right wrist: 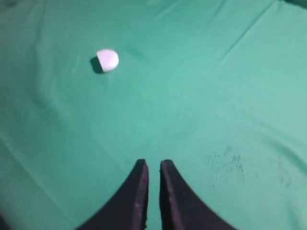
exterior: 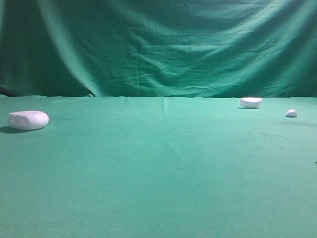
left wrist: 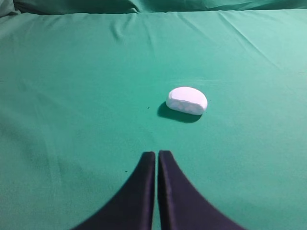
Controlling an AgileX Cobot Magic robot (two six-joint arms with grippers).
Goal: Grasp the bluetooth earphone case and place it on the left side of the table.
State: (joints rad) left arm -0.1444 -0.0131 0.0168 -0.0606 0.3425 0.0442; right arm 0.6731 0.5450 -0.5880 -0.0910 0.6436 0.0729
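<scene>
The bluetooth earphone case [exterior: 28, 120] is a white rounded pebble lying on the far left of the green table [exterior: 163, 168]. It also shows in the left wrist view [left wrist: 187, 100], ahead and a little right of my left gripper [left wrist: 157, 153]. That gripper is shut and empty, well apart from the case. My right gripper [right wrist: 153, 163] is shut with only a thin gap, empty, over bare cloth. Neither gripper shows in the exterior view.
A smaller white bean-shaped piece [exterior: 250, 102] lies at the back right, and a tiny white blob [exterior: 291, 113] right of it. One small white piece [right wrist: 107, 60] shows ahead-left of the right gripper. A green backdrop [exterior: 158, 44] hangs behind the table.
</scene>
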